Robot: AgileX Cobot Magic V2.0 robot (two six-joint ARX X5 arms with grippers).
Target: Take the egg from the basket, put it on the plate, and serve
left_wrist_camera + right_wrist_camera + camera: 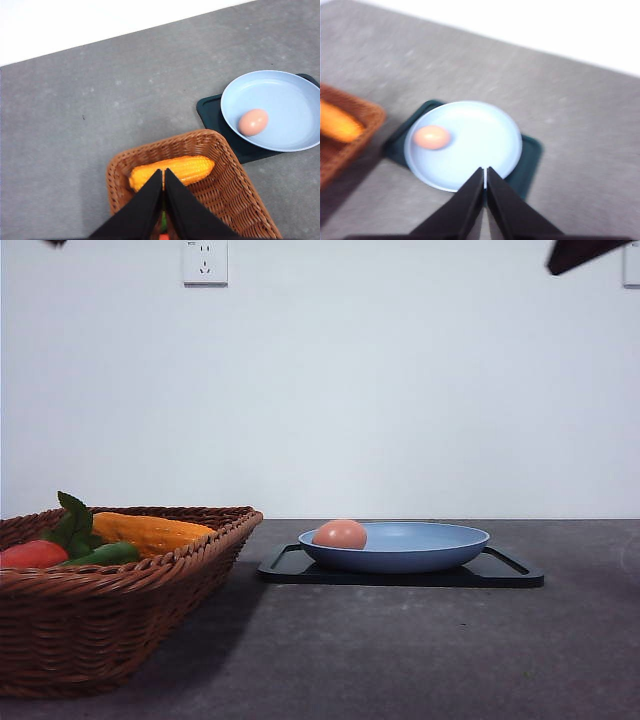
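Note:
The pinkish-tan egg [340, 534] [253, 122] [432, 137] lies in the blue plate [430, 545] [285, 100] [480, 135], near its left rim. To the left stands the brown wicker basket [100, 630] [235, 175] [340, 145]. High above the basket my left gripper [163, 172] hangs shut, holding nothing. Above the plate's near rim my right gripper [485, 171] is shut and empty too; the right wrist view is blurred.
The plate rests on a flat black tray [505, 570] [210, 110] [530, 155]. Inside the basket lie a yellow corn cob [150, 532] [175, 170], a red tomato-like vegetable [32, 554] and green leaves [85, 535]. Grey tabletop surrounds everything; a white wall stands behind.

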